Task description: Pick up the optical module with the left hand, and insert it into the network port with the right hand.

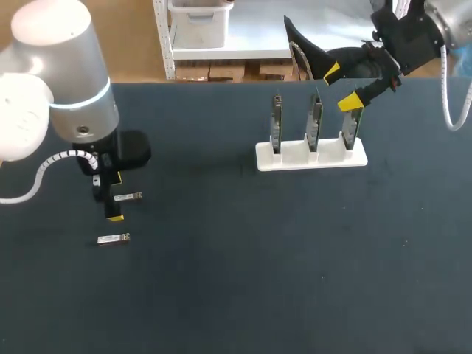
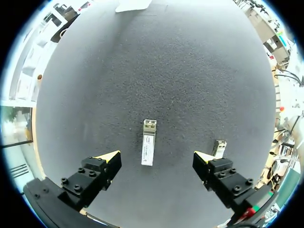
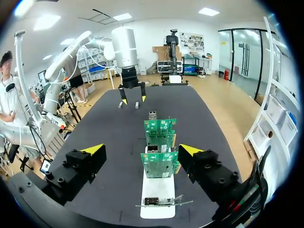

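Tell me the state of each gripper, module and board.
Left gripper: open, fingers either side of a module, not touching.
First optical module: lying flat on the table.
Second optical module: lying flat, beside the left gripper.
Right gripper: open, empty.
Circuit boards: upright in the white holder.

Dark table (image 1: 236,295) with two optical modules (image 1: 127,197) and white stand (image 1: 310,155)

Second optical module (image 2: 219,147) half behind left claw (image 2: 156,157); circuit boards (image 1: 314,119) edge-on, detail too small
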Robot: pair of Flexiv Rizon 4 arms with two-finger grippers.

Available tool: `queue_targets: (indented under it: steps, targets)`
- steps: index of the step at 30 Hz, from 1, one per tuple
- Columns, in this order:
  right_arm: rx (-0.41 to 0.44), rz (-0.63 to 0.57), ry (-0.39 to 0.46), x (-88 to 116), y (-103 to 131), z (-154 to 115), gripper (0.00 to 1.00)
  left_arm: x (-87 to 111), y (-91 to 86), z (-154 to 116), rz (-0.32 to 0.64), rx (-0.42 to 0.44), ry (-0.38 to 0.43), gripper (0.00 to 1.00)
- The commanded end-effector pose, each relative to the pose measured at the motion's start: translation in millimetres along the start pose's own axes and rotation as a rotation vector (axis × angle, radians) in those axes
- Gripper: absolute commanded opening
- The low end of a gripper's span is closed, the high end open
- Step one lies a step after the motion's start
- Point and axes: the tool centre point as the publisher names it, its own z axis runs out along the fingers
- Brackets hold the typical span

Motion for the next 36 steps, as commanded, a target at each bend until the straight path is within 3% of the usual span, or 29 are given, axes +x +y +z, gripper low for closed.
queue_targets:
  steps: [1, 25, 26, 27, 28, 29, 30, 31, 36]
  targets:
    - [-0.002, 0.000, -0.001, 0, -1, 0, 1.00, -0.1, 4.0, 3, 0.002, 0.011, 0.002, 1.00]
    - [-0.002, 0.000, -0.001, 0, -1, 0, 1.00, -3.5, 5.5, 14, -0.009, 0.046, 0.003, 0.97]
    - [-0.002, 0.000, -0.001, 0, -1, 0, 1.00, -3.6, 5.2, 14, -0.007, 0.050, 0.001, 0.92]
    - [-0.002, 0.000, -0.001, 0, -1, 0, 1.00, -3.7, 4.7, 14, -0.007, 0.051, 0.000, 0.62]
    - [-0.002, 0.000, -0.001, 0, -1, 0, 1.00, -4.0, 4.2, 14, -0.006, 0.052, 0.001, 0.46]
    - [-0.002, 0.000, -0.001, 0, -1, 0, 1.00, -4.3, 3.7, 15, -0.002, 0.056, 0.002, 0.38]
    - [-0.002, 0.000, -0.001, 0, -1, 0, 1.00, -4.6, 3.2, 15, 0.001, 0.059, 0.005, 0.05]
    - [-0.002, 0.000, -0.001, 0, -1, 0, 1.00, -4.8, 2.9, 15, 0.004, 0.059, 0.008, 0.00]
    - [-0.002, 0.000, -0.001, 0, -1, 0, 1.00, -5.9, 2.3, 14, 0.007, 0.063, 0.007, 0.00]
